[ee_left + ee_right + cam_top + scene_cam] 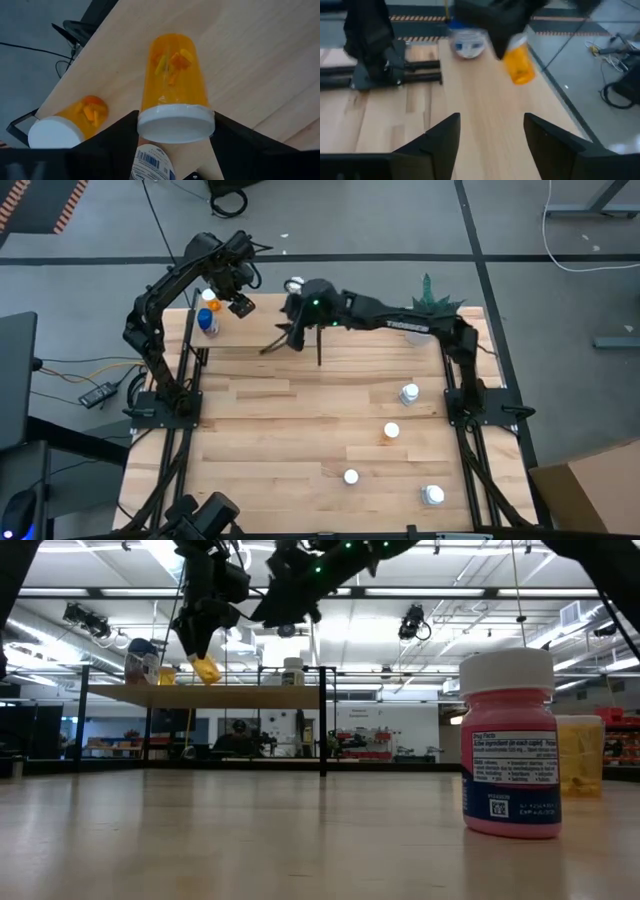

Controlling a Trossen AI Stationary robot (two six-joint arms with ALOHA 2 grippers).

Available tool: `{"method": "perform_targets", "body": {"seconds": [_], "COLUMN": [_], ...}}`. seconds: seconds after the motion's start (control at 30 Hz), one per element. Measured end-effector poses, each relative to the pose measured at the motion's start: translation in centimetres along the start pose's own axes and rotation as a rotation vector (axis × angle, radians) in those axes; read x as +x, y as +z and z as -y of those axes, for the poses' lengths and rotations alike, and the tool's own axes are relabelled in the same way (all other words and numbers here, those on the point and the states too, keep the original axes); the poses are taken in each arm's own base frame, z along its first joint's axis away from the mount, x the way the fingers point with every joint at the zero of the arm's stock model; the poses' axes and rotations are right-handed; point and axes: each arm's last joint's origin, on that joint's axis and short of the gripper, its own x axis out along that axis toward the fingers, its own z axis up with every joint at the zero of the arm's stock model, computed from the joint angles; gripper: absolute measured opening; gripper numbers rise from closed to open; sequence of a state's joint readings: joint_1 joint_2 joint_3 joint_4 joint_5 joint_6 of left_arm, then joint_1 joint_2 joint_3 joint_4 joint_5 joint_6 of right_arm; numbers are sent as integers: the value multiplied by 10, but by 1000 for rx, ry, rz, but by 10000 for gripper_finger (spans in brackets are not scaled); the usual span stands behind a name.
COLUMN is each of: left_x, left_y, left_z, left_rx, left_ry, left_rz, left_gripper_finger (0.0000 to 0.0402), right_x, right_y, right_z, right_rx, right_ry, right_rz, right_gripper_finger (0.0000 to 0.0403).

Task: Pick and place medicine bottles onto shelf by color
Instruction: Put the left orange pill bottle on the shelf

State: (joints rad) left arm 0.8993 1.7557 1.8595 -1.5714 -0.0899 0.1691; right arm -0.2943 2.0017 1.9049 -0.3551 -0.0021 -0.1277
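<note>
Right at your low camera stands a pink white-capped pill bottle (510,745), hiding part of a yellow one (582,755). Your left gripper (172,131) clenches an orange white-capped bottle (172,90) over the light-wood shelf (250,60). Right gripper (492,131) hangs released, empty.

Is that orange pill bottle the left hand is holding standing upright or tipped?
Tipped. In the low view the orange pill bottle hangs slanted from the left hand above the shelf, not standing on it.
</note>
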Motion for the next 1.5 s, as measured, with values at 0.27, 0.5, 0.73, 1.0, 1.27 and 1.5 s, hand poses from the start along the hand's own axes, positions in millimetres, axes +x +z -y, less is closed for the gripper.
{"method": "perform_targets", "body": {"seconds": [0.27, 0.5, 0.73, 1.0, 1.27, 1.5], "left_x": [0, 0, -1, -4, -14, -15], "left_y": [0, 1, 1, 3, -4, -5], "left_z": [2, 5, 8, 15, 16, 15], "left_rx": [-14, -81, -180, -239, -243, -244], "left_ry": [-58, -183, -298, -533, -584, -584], "left_rz": [10, 24, 24, 25, 55, 57], "left_gripper_finger": [229, 234, 230, 231, 227, 232], "right_x": [35, 43, 44, 45, 45, 45], "right_y": [-15, -5, -11, -14, -22, -22], "right_z": [-10, -8, -8, -7, -4, -4], "right_rx": [-67, -78, -15, -35, -22, -18], "right_ry": [0, -80, -69, -68, -61, -46], "right_rz": [42, 195, 140, 106, 28, 33], "right_gripper_finger": [180, 226, 291, 310, 310, 310]}}
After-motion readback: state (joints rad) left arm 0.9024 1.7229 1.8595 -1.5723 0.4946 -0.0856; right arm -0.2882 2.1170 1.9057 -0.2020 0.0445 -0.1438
